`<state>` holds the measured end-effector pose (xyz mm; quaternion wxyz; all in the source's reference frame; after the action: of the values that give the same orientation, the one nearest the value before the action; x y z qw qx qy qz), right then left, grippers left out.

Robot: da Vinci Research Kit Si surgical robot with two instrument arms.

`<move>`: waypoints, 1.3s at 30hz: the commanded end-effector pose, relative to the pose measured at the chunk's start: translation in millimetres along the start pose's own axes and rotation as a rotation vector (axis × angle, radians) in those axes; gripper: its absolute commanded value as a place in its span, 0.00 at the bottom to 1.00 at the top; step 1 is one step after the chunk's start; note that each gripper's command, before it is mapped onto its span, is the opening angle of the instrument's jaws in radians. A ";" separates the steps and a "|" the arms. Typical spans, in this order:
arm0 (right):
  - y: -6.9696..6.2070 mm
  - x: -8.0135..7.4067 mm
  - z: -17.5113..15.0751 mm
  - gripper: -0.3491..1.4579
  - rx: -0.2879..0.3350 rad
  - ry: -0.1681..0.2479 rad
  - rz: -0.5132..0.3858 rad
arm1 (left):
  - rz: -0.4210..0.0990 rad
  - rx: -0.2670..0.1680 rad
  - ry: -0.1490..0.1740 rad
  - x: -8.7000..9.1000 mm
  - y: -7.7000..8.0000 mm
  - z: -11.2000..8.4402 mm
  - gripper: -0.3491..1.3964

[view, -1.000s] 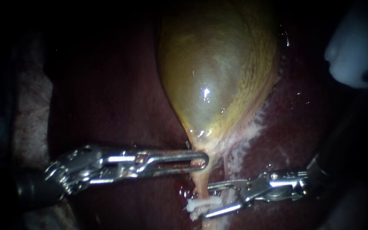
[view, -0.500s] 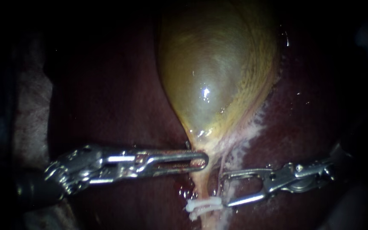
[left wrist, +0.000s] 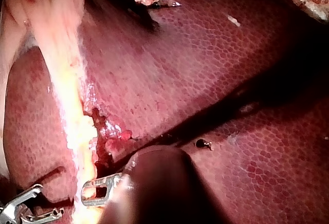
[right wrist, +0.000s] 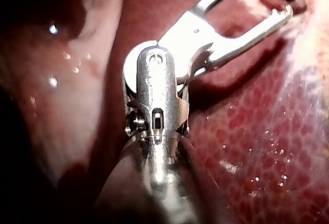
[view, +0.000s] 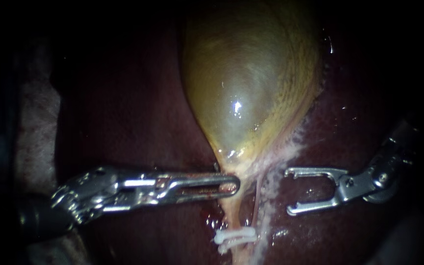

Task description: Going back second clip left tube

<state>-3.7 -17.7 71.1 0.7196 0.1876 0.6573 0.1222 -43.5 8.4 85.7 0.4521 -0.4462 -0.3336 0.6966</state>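
Standing wide open and empty, my right instrument [view: 288,192] hangs near the left tube [view: 231,218], whose two white clips sit below the gallbladder [view: 246,98] neck clamped by my left instrument [view: 229,185]. That tube looks soft, slippery and easily torn. I judge any hold belongs squarely across its bare stretch above the clips.

The yellow-green gallbladder [view: 246,83] lies glistening on the dark red liver [view: 123,113], narrowing toward its lower end.
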 end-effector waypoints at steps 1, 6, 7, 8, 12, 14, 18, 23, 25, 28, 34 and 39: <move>0.1 0.1 -0.1 0.46 0.000 0.004 -0.002 | 0.001 0.000 0.000 0.0 -0.1 0.1 0.00; 0.1 0.2 -0.2 0.46 -0.004 0.003 -0.001 | 0.002 0.000 0.000 -0.1 -0.4 0.2 0.00; 0.0 0.2 -0.2 0.46 -0.004 0.003 -0.001 | 0.002 0.000 0.000 -0.1 -0.5 0.2 0.00; 0.0 0.2 -0.1 0.46 -0.004 0.003 -0.001 | 0.003 0.000 0.000 -0.2 -0.6 0.3 0.00; 0.0 0.2 -0.1 0.46 -0.004 0.003 -0.001 | 0.008 0.001 0.002 -0.6 -1.4 0.7 0.00; 0.0 0.2 -0.1 0.46 -0.005 0.003 -0.001 | 0.011 0.003 0.003 -0.8 -1.9 1.0 0.00; 0.0 0.2 0.0 0.47 -0.005 0.003 0.000 | 0.016 0.006 0.006 -1.2 -2.9 1.9 0.00; 0.0 0.2 0.1 0.47 -0.005 0.003 0.000 | 0.027 0.012 0.011 -1.5 -3.8 3.4 0.00; 0.0 0.2 0.2 0.47 -0.006 0.003 0.000 | 0.030 0.016 0.015 -1.8 -4.2 4.3 0.00; 0.0 0.1 0.3 0.47 -0.006 0.004 0.001 | 0.033 0.021 0.015 -2.1 -4.6 5.5 0.00; 0.0 0.1 0.3 0.47 -0.007 0.004 0.001 | 0.028 0.020 0.013 -2.0 -4.8 6.7 0.00; 0.0 0.0 0.5 0.47 -0.008 0.004 0.001 | 0.029 0.019 0.012 -1.9 -5.2 7.0 0.00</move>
<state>-3.2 -17.7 71.1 0.7189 0.1849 0.6582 0.1254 -47.9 8.1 93.6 0.4484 -0.4510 -0.3172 0.7035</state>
